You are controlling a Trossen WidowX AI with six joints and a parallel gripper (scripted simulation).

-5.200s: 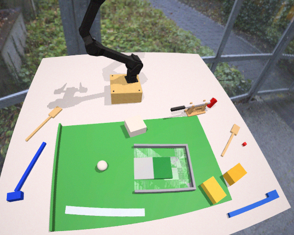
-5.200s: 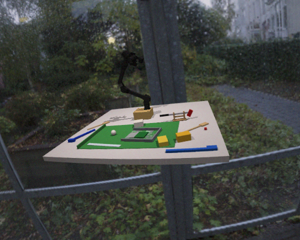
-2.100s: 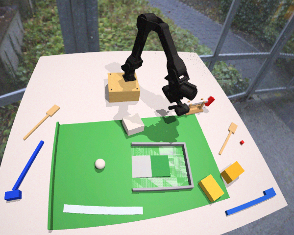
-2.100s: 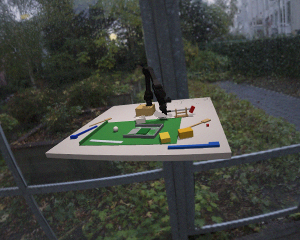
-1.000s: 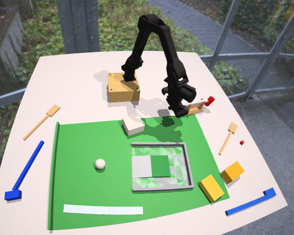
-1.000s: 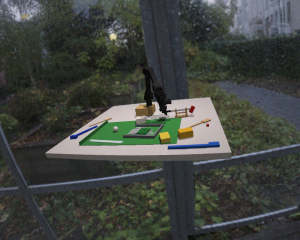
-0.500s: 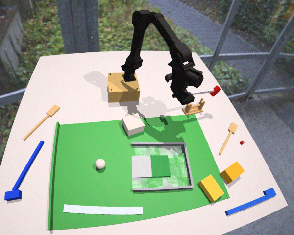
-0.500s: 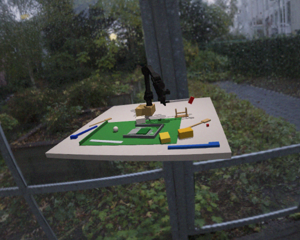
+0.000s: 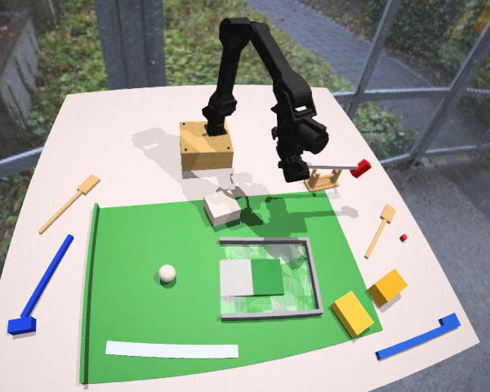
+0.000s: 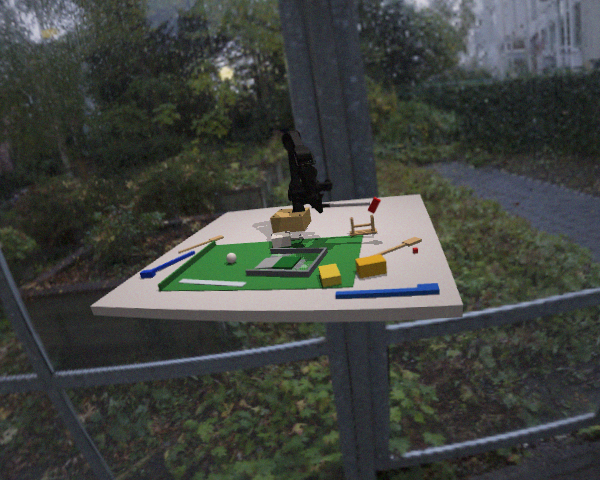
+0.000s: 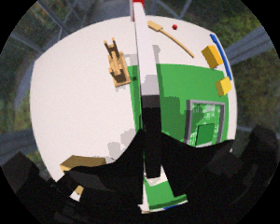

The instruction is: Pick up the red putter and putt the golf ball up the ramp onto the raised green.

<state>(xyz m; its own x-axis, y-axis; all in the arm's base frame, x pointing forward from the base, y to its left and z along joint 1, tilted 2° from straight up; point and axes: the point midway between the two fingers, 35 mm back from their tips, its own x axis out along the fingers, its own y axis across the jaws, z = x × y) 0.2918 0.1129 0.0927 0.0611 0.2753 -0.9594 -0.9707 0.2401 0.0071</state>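
My gripper [image 9: 295, 171] [image 10: 318, 206] [image 11: 147, 132] is shut on the black grip of the red putter. The putter's grey shaft [image 9: 333, 167] [image 10: 347, 204] [image 11: 147, 61] points away from the fingers to its red head [image 9: 360, 168] [image 10: 374, 205]. The putter is held in the air, above the wooden stand [image 9: 322, 182] [image 10: 363, 227] [image 11: 117, 65]. The white golf ball [image 9: 167, 273] [image 10: 231, 257] lies on the green mat [image 9: 126, 236], left of the light grey ramp [image 9: 235, 277]. The raised green [image 9: 267, 277] [image 10: 285, 262] [image 11: 205, 133] adjoins the ramp inside a grey border.
A white block [image 9: 222, 208] sits at the mat's back edge. Yellow blocks [image 9: 352, 314] [image 9: 387, 287] stand front right. Blue clubs [image 9: 46, 276] [image 9: 418, 339] lie at both sides, as do wooden paddles [image 9: 89, 184] [image 9: 387, 213]. A small red cube [image 9: 403, 237] lies right. A green rail [image 9: 89, 291] edges the mat.
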